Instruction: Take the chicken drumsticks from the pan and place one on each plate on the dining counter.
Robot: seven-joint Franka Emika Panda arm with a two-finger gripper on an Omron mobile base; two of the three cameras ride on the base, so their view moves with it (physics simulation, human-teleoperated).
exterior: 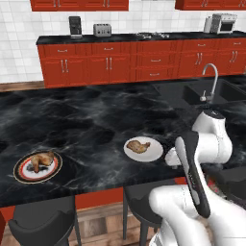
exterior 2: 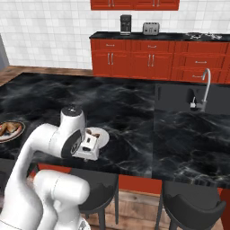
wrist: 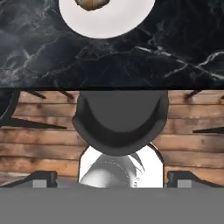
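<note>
The gripper (wrist: 112, 179) stood spread wide and empty (above a stool (wrist: 120, 118)), while two plates, white plate (exterior: 143, 149) and dark-rimmed plate (exterior: 37, 167), each held one drumstick.

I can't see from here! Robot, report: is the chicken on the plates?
Tool open, empty, over a stool. One drumstick on white plate, one drumstick on dark-rimmed plate. Nothing in the way.

A: What lies at the top?
B: White plate (wrist: 107, 19) on the dining counter (wrist: 131, 61), a drumstick (wrist: 92, 3) on it.
A: Below the counter edge?
B: Dark stool (wrist: 120, 120) over wooden floor (wrist: 39, 151).
</note>
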